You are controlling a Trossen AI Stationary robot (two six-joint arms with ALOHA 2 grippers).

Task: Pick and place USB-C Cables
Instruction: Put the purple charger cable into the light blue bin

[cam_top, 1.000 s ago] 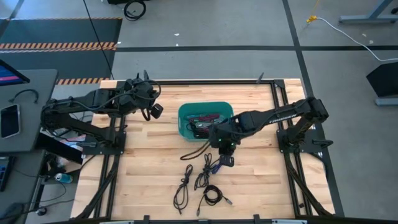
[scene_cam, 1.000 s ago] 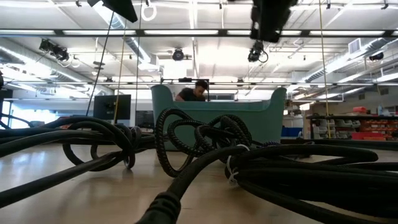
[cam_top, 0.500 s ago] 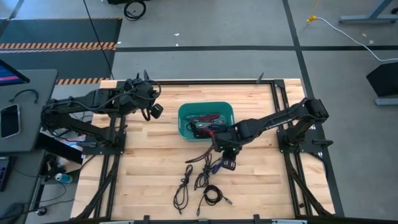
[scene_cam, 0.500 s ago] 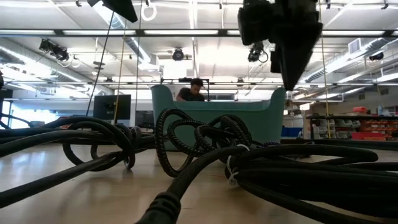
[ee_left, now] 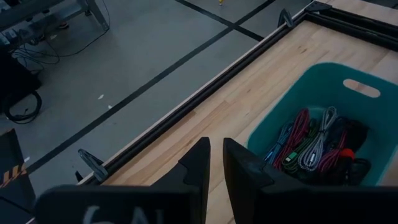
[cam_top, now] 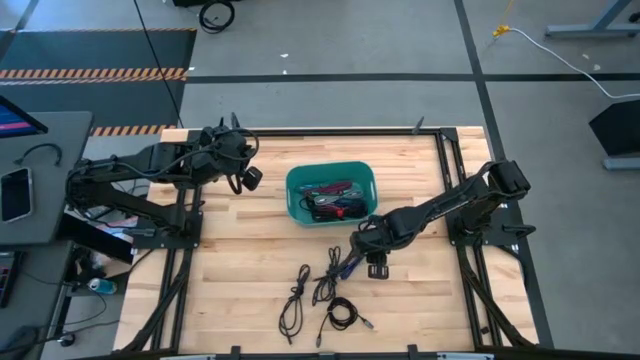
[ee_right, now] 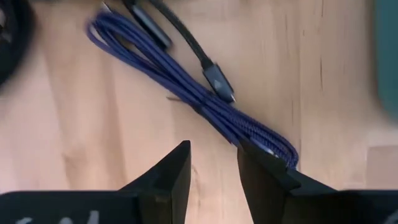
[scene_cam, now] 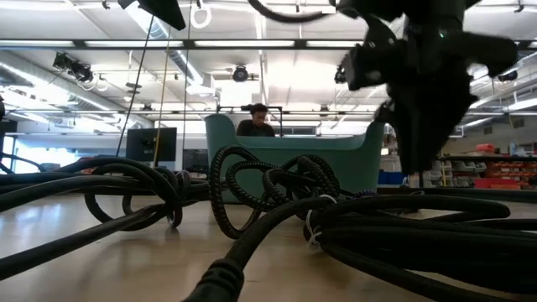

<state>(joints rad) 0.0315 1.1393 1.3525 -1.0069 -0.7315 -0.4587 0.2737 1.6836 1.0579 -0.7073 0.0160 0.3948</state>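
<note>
Teal bin [cam_top: 297,205] mid-table; phone [cam_top: 15,193] on grey side desk [cam_top: 50,140]; person [scene_cam: 255,122] beyond bin.

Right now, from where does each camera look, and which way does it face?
High view: above the table, facing straight down; both arms, teal bin.
Low view: at table-top height, facing level across; cables close, right gripper above.
Left wrist view: faces past left gripper to the bin.
Right wrist view: faces down past right gripper onto a blue cable.
Shared: the bin shows in high, low and left wrist views.
</note>
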